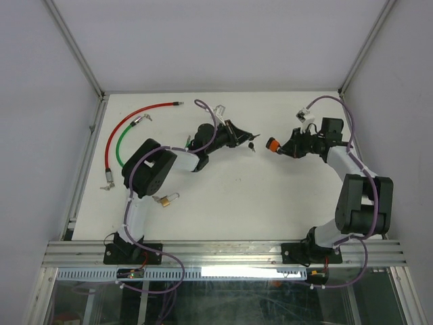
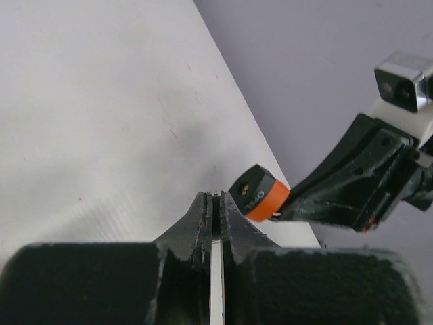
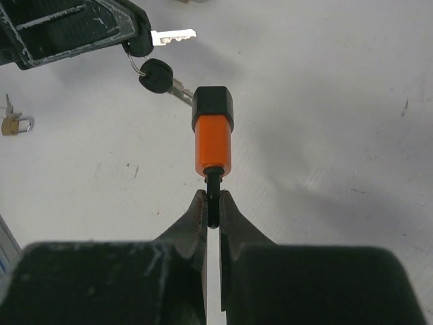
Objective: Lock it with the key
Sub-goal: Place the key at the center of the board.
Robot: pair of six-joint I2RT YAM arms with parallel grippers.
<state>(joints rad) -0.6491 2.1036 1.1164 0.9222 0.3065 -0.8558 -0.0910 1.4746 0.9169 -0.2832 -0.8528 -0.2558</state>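
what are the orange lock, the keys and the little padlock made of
The orange lock looks like plastic or painted metal: a matte, even orange body with a black cap. The keys have metal blades, silvery and shiny; one has a black head, likely plastic. The little padlock is probably brass: a yellowish body with a pale shiny shackle.

lock (image 3: 212, 132) shackle: part hidden in right jaws | key (image 3: 172, 36) head: hidden in left jaws | brass padlock (image 3: 15, 124): tiny
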